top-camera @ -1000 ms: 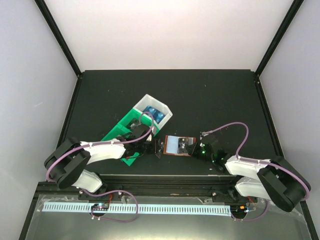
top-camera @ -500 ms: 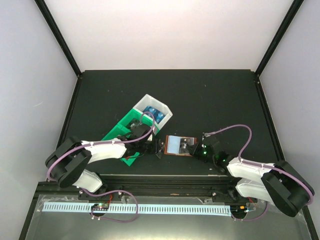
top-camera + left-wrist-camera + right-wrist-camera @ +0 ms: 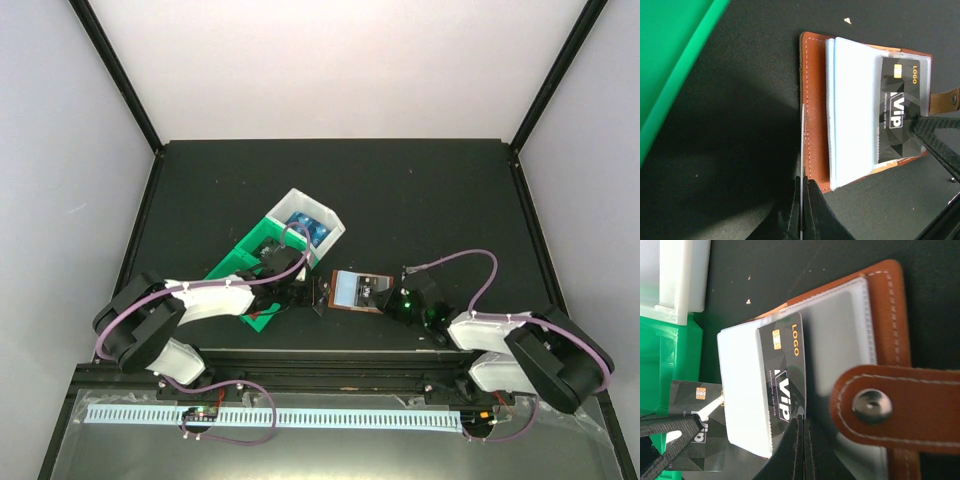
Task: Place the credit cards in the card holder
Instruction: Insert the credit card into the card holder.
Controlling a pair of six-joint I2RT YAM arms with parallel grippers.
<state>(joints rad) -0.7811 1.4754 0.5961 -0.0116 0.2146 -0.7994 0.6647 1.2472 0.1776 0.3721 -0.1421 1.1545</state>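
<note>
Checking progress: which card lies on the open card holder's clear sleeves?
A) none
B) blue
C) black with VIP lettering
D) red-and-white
C: a black card with a gold chip and VIP lettering lies across the clear sleeves of the brown card holder.

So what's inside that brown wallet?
The open card holder holds a stack of clear pockets, with one black card on top, seemingly partly in a pocket. Pockets underneath are covered, so their contents are hidden. A second black card is outside, in the left end effector.
</note>
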